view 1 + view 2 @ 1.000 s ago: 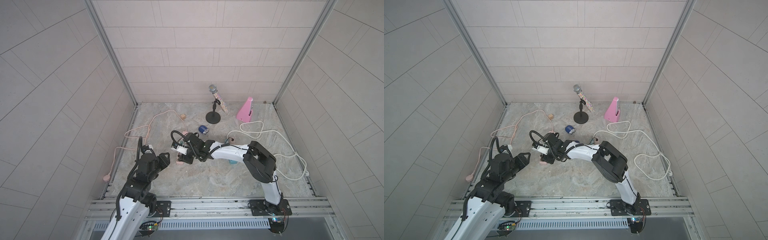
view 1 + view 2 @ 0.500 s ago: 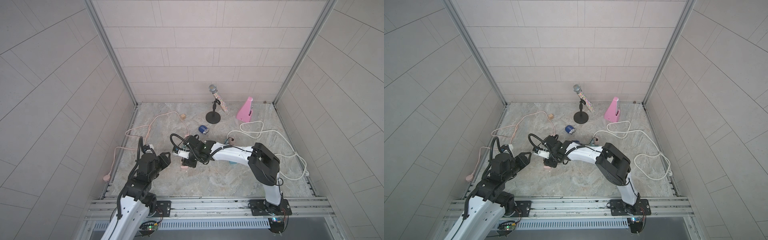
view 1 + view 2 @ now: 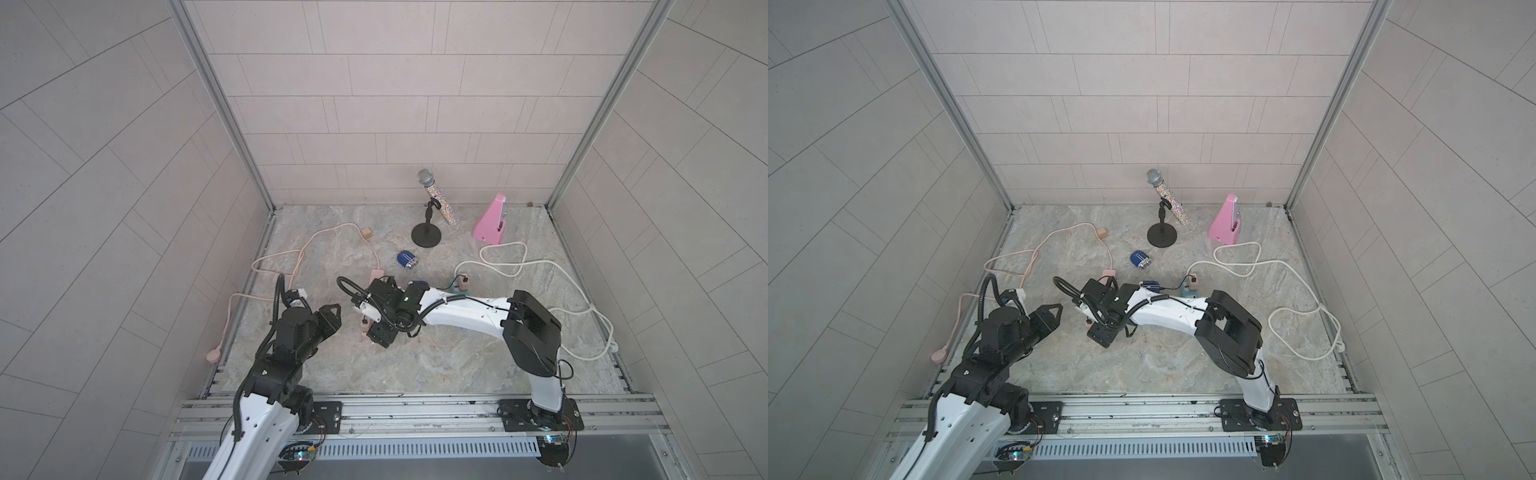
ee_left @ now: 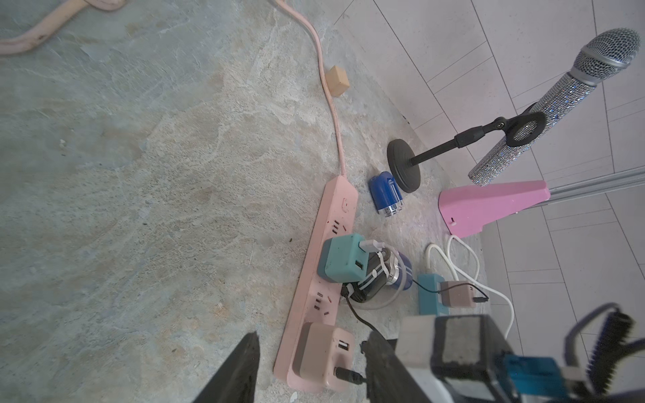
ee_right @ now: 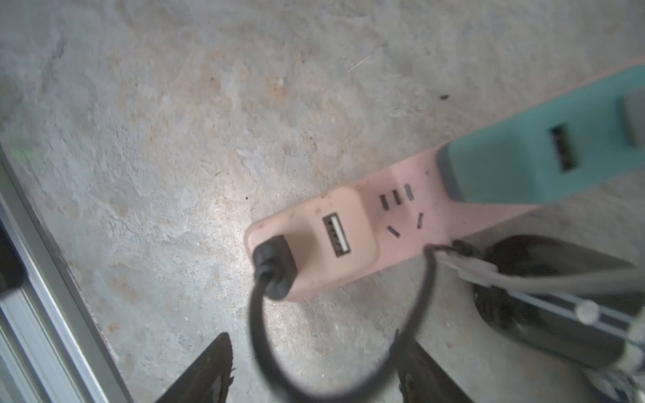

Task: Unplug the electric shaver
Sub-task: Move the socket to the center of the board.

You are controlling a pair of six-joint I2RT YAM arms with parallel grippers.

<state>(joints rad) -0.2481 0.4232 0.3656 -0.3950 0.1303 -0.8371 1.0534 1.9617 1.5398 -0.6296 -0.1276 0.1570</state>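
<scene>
I have the right arm (image 3: 465,309) stretched across to the near end of the pink power strip (image 4: 335,223), because that is where the shaver's black cable (image 5: 424,296) ends. Its plug (image 5: 274,267) sits in the beige charger block (image 5: 335,237) on the strip's last socket, not yet pulled. The right jaws are open, one on each side of the cable's slack loop. They grip nothing and are just short of the plug.

The shaver (image 4: 375,275) lies on the bench (image 3: 436,365) just right of the strip, close beside a teal charger (image 4: 343,258).

The left arm (image 3: 299,332) hovers left of the strip with its jaws open and empty. I judge it is placed to pin the strip down while the plug comes out.

What crowds me is the loop lying between the jaws, and the teal charger nearby. The microphone stand (image 3: 427,239), pink wedge (image 3: 492,218), blue cap (image 3: 406,259) and white cord (image 3: 540,264) sit farther back, well clear.
</scene>
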